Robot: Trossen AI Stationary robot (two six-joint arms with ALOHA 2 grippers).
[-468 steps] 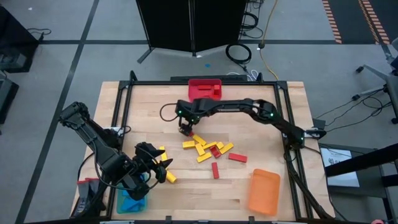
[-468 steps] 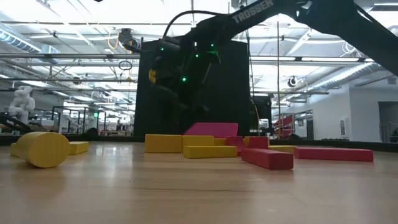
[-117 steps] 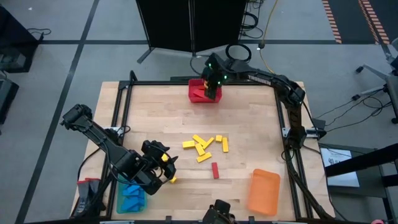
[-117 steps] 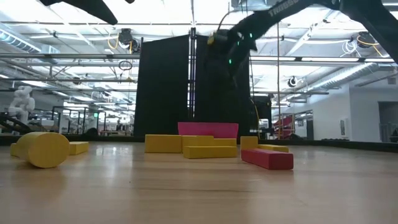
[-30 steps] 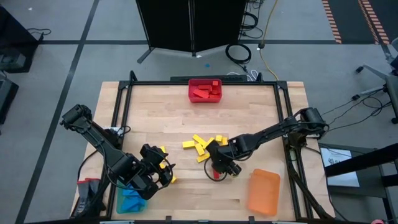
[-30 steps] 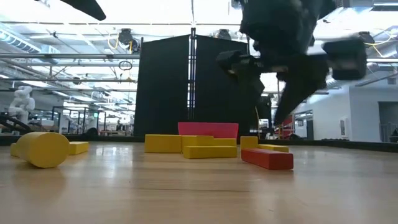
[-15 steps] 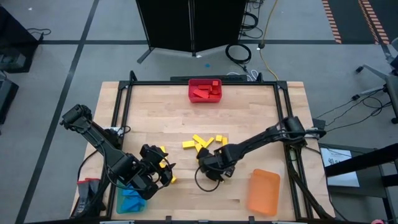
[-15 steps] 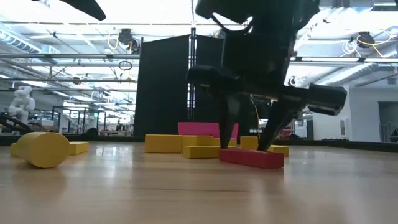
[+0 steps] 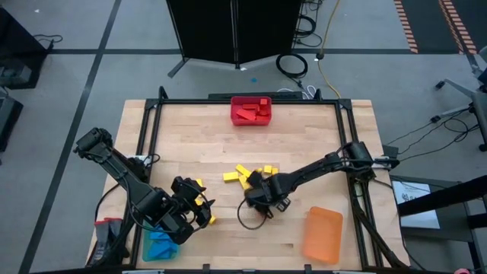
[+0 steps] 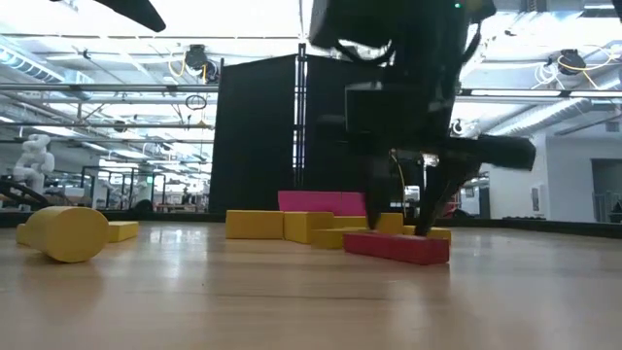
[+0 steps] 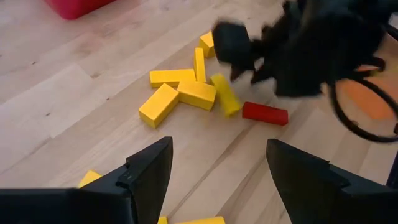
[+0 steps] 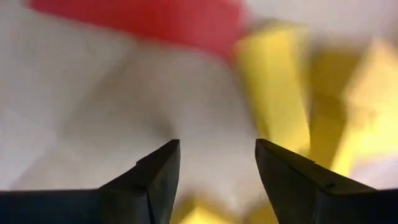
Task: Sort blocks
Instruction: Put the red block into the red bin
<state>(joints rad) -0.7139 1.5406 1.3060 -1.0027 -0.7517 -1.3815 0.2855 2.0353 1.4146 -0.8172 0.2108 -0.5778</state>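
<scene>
One red block [image 11: 264, 113] lies flat on the table beside a cluster of yellow blocks [image 9: 247, 176]. My right gripper [image 9: 261, 199] hangs low over that spot, pointing steeply down. It is open, with parts of yellow blocks showing low between its fingers in the right wrist view. There the red block [image 12: 143, 22] lies beyond the fingertips. In the low view its fingers [image 10: 374, 219] stand just behind the red block [image 10: 394, 247]. My left gripper [image 9: 194, 208] waits open at the near left, next to a few yellow blocks [image 9: 207, 219].
A red bin [image 9: 251, 110] with red blocks stands at the far edge, a blue bin [image 9: 160, 243] at the near left corner, and an orange bin [image 9: 323, 234] at the near right. A yellow round piece [image 10: 68, 233] lies at the low view's left. A dark cable loop [image 9: 247, 219] hangs below my right gripper.
My right gripper has come down toward the table and a little toward the yellow cluster, tipping to point more steeply down. The red block has slid a short way and turned about on the table. My left arm has kept still.
</scene>
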